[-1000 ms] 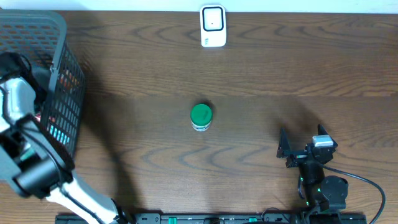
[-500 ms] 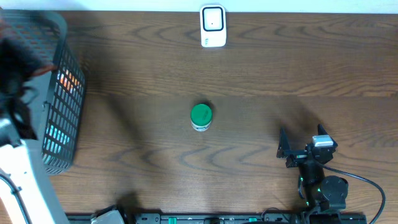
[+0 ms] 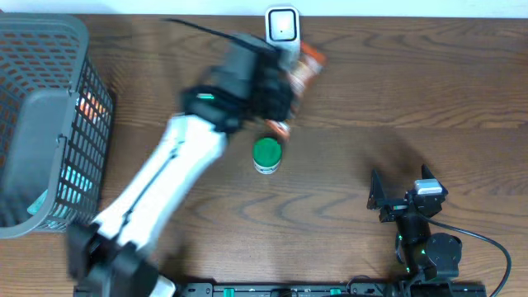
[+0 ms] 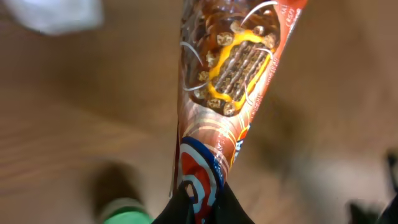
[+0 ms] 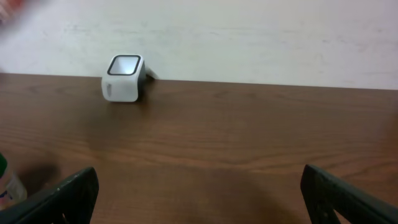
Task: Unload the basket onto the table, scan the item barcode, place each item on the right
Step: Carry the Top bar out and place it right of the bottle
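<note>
- Our left tool [image 4: 202, 208] clamps the narrow end of a brown-and-orange cone-shaped snack wrapper [image 4: 230, 87], just beside the small white box scanner [image 3: 282, 35] at the far edge of the bench [image 3: 412, 66].
- Our right tool [image 5: 205, 202] gapes wide and empty near the bench's near right corner.
- A green-lidded jar [image 3: 266, 153] stands mid-bench.

The scanner [image 3: 282, 35] was set at the far edge of the table [image 3: 412, 91]. Just before it, the packet [image 4: 230, 81] was held in the left gripper [image 4: 199, 202]. The jar [image 3: 266, 154] was set further before the scanner. The basket [image 3: 49, 49] was placed well to its left, and the right gripper [image 3: 402, 183] well before it, to the right.
</note>
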